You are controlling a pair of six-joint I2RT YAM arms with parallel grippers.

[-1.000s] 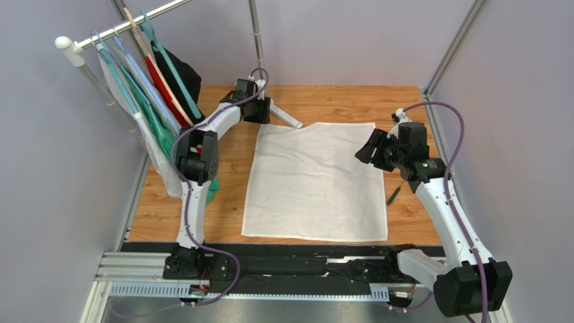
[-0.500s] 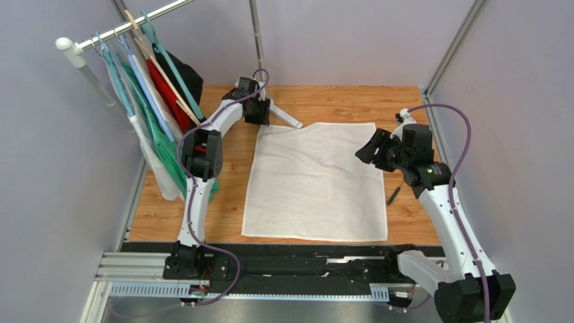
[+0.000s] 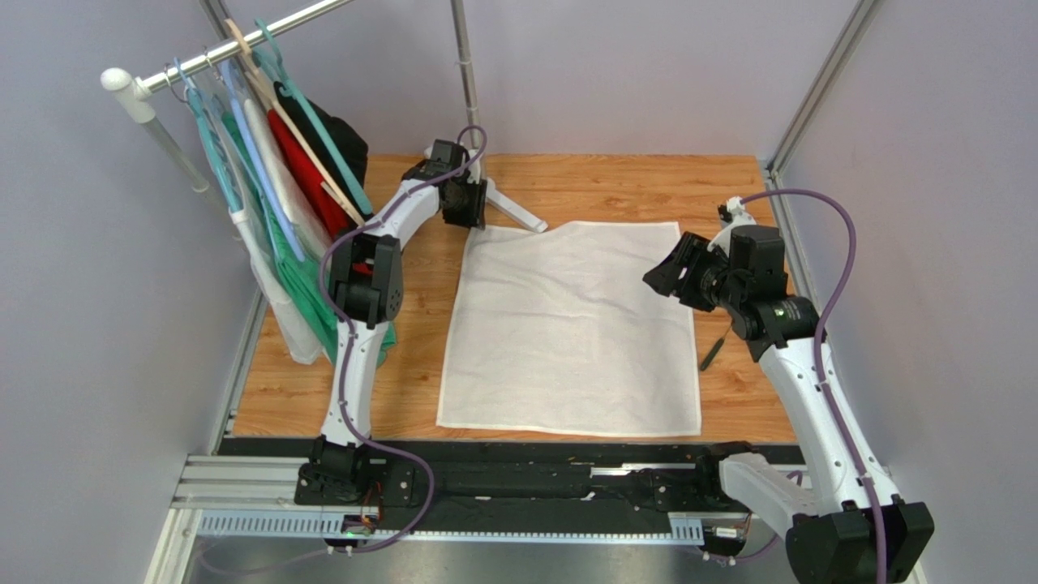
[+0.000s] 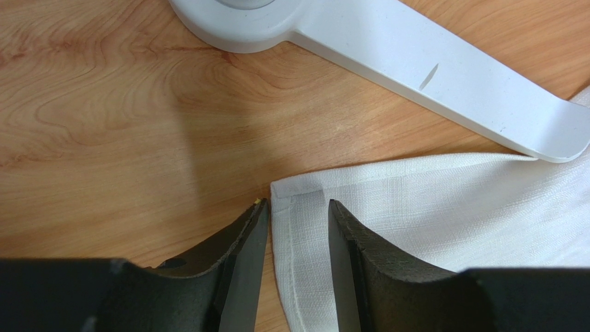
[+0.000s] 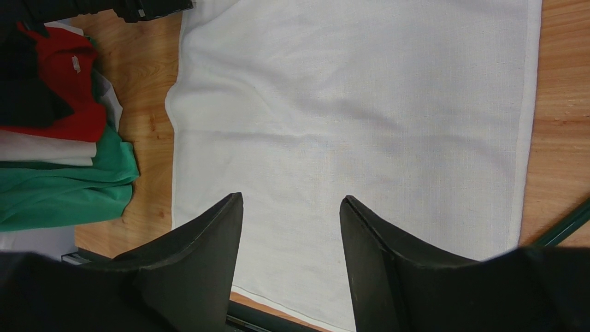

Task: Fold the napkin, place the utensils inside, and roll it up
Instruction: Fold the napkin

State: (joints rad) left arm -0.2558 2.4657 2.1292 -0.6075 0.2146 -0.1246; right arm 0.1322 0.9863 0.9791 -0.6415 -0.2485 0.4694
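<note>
The napkin lay flat and unfolded in the middle of the wooden table, its near hem close to the table's near edge and its far hem well short of the far edge. The left gripper was low at the napkin's far-left corner. Its jaws were narrowly parted, one finger on bare wood just outside the hem and the other on the cloth, so the corner sat between them unpinched. Just beyond that corner lay the white foot of a stand.

The right gripper hung above the napkin's right edge with its jaws wide and nothing between them. The utensil, a thin dark green stick, lay on the wood just off the napkin's right edge, near the right arm.

At the table's left edge hung red and green garments. A small pale tag on the red one was too small to read.
</note>
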